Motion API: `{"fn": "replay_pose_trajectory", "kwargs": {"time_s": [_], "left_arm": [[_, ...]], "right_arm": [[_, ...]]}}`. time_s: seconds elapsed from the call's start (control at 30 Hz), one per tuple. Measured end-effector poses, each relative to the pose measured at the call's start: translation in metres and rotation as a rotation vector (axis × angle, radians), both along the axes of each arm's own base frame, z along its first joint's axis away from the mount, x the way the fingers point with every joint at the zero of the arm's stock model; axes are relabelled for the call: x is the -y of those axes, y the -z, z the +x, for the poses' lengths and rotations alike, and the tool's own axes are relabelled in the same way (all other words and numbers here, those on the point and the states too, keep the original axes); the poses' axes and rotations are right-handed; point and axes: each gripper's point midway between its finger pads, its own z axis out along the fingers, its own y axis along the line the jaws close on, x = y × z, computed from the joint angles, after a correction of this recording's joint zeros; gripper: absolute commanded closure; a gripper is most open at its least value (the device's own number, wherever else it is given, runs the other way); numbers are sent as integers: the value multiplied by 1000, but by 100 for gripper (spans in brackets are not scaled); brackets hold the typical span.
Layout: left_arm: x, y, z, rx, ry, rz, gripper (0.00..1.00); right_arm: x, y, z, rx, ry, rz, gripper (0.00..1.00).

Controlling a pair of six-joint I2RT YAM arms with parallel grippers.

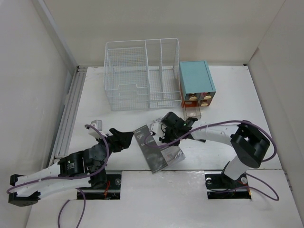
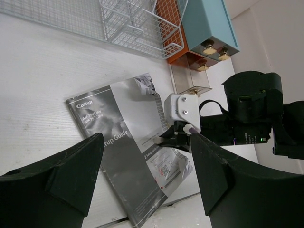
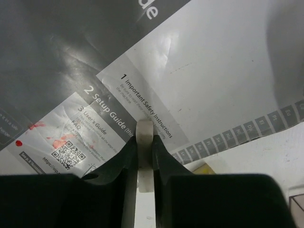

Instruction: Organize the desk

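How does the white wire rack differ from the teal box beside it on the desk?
The wire rack is white see-through mesh; the teal box has solid walls and an orange front. The rack is clearly wider than the box. The rack is open on top; the box has knobbed drawers, one clear drawer pulled out. Both stand side by side at the far side of the desk.
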Motion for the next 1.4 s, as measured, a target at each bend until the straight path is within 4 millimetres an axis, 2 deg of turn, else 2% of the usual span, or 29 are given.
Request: {"fn": "replay_pose_trajectory", "kwargs": {"time_s": [0.03, 0.27, 0.33, 0.4, 0.43, 0.5, 0.6, 0.7, 0.77, 0.83, 0.93, 1.03, 1.07, 1.1, 1.2, 1.3, 1.4], "left_arm": [[0, 0, 0, 0, 0, -1, 29], [-2, -4, -1, 6, 0, -21, 29], [-2, -3, -1, 6, 0, -20, 29], [-2, -4, -1, 6, 0, -21, 29], [-2, -3, -1, 6, 1, -20, 29], [-2, -3, -1, 5, 1, -20, 29], [-2, -3, -1, 5, 1, -18, 29], [-1, -3, -1, 6, 3, -14, 29], [-1, -3, -1, 6, 3, -13, 29], [-2, -3, -1, 7, 3, -12, 29], [-2, -3, -1, 7, 3, -11, 29], [-1, -1, -1, 6, 3, -8, 29], [-1, 0, 0, 5, 3, -4, 29], [-1, 1, 0, 4, 3, 1, 29], [0, 4, 0, 0, 5, 11, 29], [1, 4, 0, 0, 6, 11, 29], [1, 4, 0, 0, 6, 10, 29]], "right_arm": [[-1, 0, 1, 1, 1, 0, 100], [-1, -2, 2, 5, -2, -4, 100], [2, -9, 5, 31, -3, -5, 100], [4, -27, 15, 69, 11, 19, 100], [6, -41, 26, 101, 33, 43, 100], [16, -76, 62, 207, 115, 99, 100], [44, -127, 117, 385, 256, 153, 100], [73, -148, 152, 478, 359, 146, 100], [85, -143, 164, 480, 398, 117, 100], [95, -128, 172, 457, 429, 80, 100], [110, -107, 177, 413, 466, 26, 100], [121, -98, 178, 388, 495, -2, 99], [124, -97, 178, 382, 504, -6, 93], [127, -96, 178, 375, 513, -9, 67], [130, -91, 176, 343, 522, -11, 38], [131, -86, 170, 308, 509, -11, 35], [125, -86, 164, 282, 478, 11, 44]]}}
